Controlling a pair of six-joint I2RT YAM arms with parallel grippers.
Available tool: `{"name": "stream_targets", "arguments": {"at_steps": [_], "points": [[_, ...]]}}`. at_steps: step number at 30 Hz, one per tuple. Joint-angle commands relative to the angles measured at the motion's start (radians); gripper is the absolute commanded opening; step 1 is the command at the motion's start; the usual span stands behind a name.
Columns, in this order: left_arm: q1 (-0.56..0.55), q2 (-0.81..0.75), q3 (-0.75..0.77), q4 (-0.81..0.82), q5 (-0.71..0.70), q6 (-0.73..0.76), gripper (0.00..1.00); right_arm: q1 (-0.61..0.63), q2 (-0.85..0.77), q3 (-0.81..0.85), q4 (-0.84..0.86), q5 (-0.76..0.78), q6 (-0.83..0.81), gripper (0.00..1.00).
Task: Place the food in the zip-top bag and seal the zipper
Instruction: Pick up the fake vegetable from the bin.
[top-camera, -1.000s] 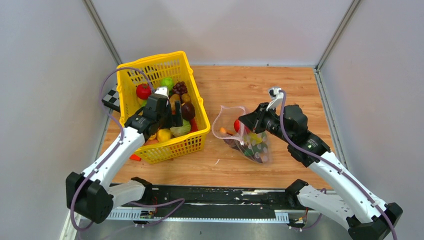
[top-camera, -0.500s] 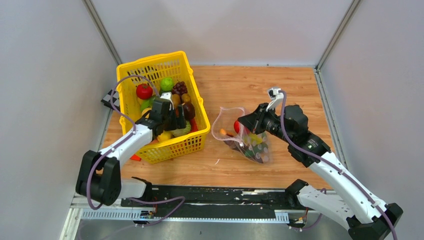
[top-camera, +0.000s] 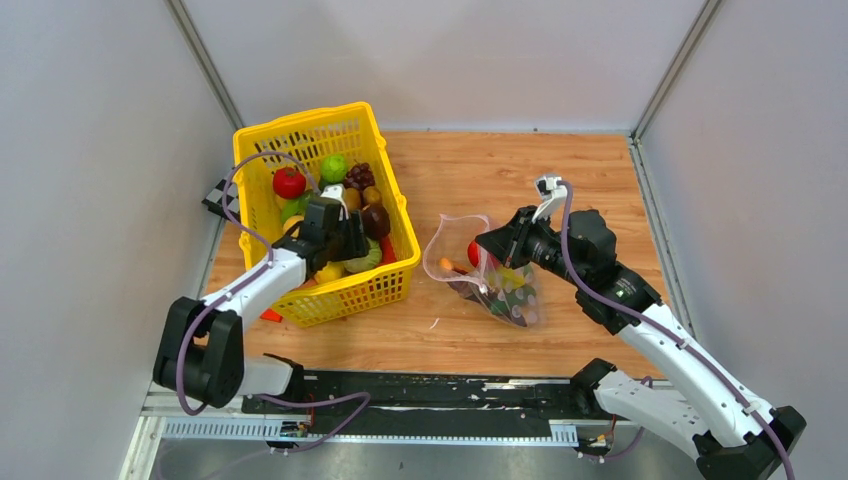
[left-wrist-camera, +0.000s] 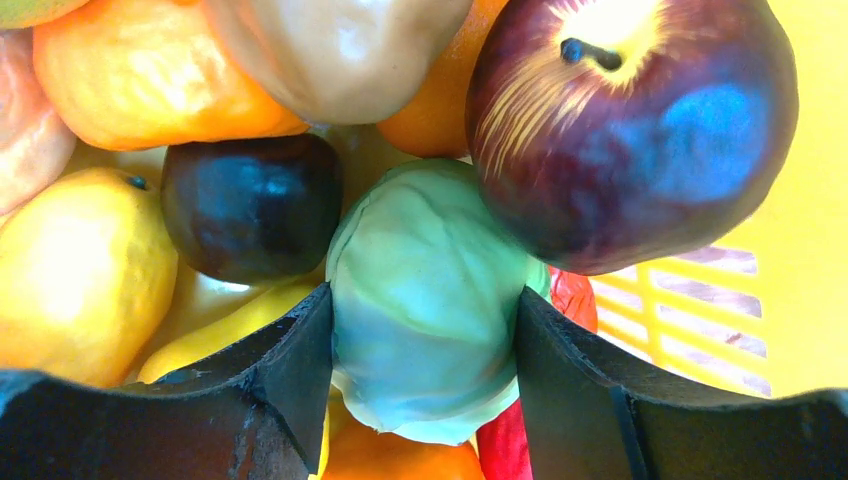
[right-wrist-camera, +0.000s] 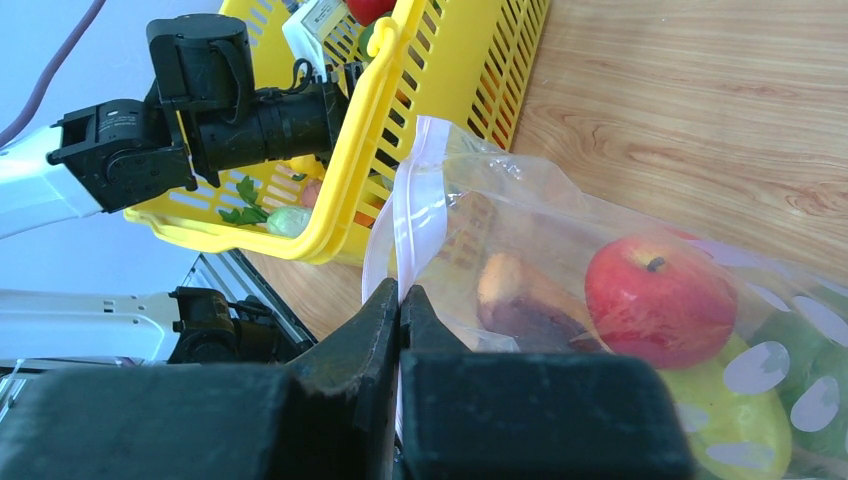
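Inside the yellow basket (top-camera: 345, 290), which stands toward 10 o'clock on the wooden table (top-camera: 480, 170), the left gripper (left-wrist-camera: 425, 300) is sunk among the piled toy food. Its 2 black fingers (left-wrist-camera: 290, 370) stand on either side of a green cabbage (left-wrist-camera: 420, 250), each inner face pressed against the cabbage's flank, so the jaws are closed onto it. The cabbage lies in the pile: a dark red apple (left-wrist-camera: 630, 130) leans on it at 1 o'clock, a dark purple fruit (left-wrist-camera: 250, 205) touches it at 10 o'clock, and a yellow lemon (left-wrist-camera: 80, 270) sits farther out at 9 o'clock.

At 3 o'clock from the basket, just beside its wall, the zip-top bag (top-camera: 500, 290) lies on the table with its mouth turned toward the basket. The right gripper (right-wrist-camera: 400, 295) is pinched tight on the bag's upper lip, with the pale zipper (right-wrist-camera: 415, 190) strip running up out of the closed fingers and the mouth lifted open. Several pieces are in the bag, among them a red apple (right-wrist-camera: 660, 290), a brownish piece (right-wrist-camera: 520, 295) at 9 o'clock from it, and something yellow-green (right-wrist-camera: 740, 420) at 5 o'clock under the white dots.
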Motion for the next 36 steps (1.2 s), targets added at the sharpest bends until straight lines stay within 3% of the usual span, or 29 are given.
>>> {"name": "stream_targets", "arguments": {"at_steps": [1,10,26,36], "points": [[0.005,-0.094,-0.003,-0.028,-0.024,0.021,0.56,0.002,-0.009,0.021,0.043,-0.004,0.014,0.01],[0.005,-0.22,-0.008,-0.079,-0.026,0.055,0.42,0.003,-0.007,0.021,0.046,0.001,0.016,0.0],[0.005,-0.387,0.058,-0.199,-0.044,0.072,0.42,0.002,0.001,0.029,0.046,-0.005,0.019,0.0],[0.005,-0.456,0.109,-0.255,-0.058,0.06,0.42,0.003,0.085,0.057,0.043,0.016,0.056,0.0]]}}
